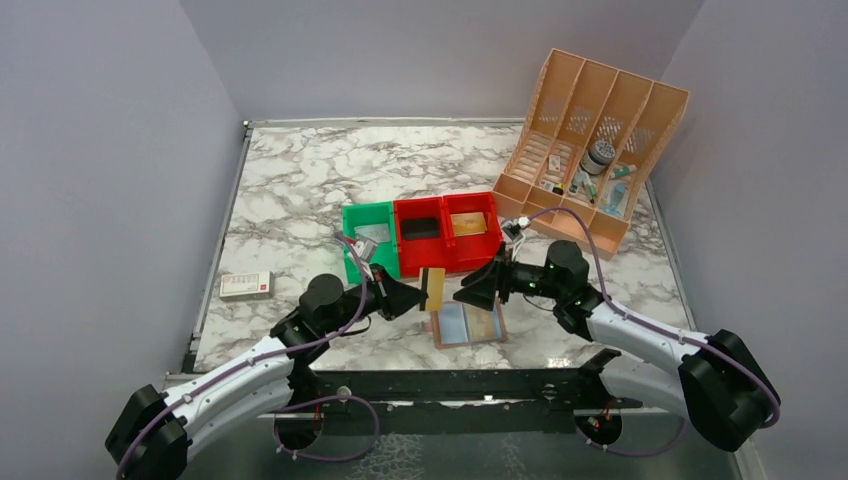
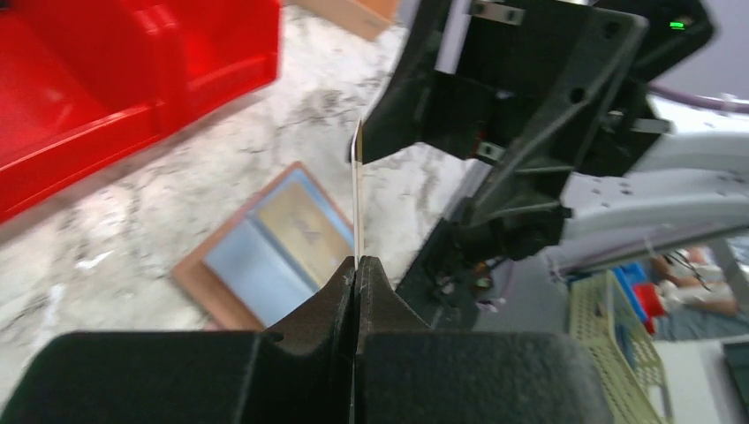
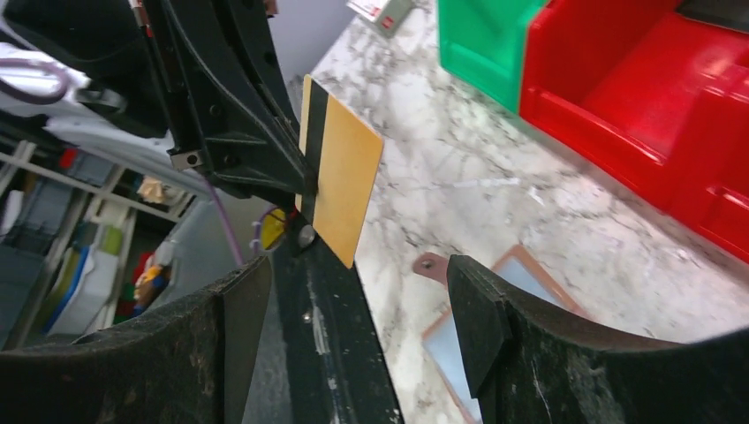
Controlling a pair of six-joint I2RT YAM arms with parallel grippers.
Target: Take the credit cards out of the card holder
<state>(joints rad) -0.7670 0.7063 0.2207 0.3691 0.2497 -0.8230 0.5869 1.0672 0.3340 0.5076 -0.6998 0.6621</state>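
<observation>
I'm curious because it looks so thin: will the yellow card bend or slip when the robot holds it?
Probably stiff: the yellow card stands straight with the left end effector pinching only one edge. Likely light, since that small pinch carries it. Its smooth face might slip.

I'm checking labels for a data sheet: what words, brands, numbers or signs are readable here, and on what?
No text is readable.
On the box: print, too blurred.
On the yellow card: a black stripe, no text on this face.
On the pocketed card in the holder: a faint mark, unreadable.
In the organizer: labels too small.
</observation>
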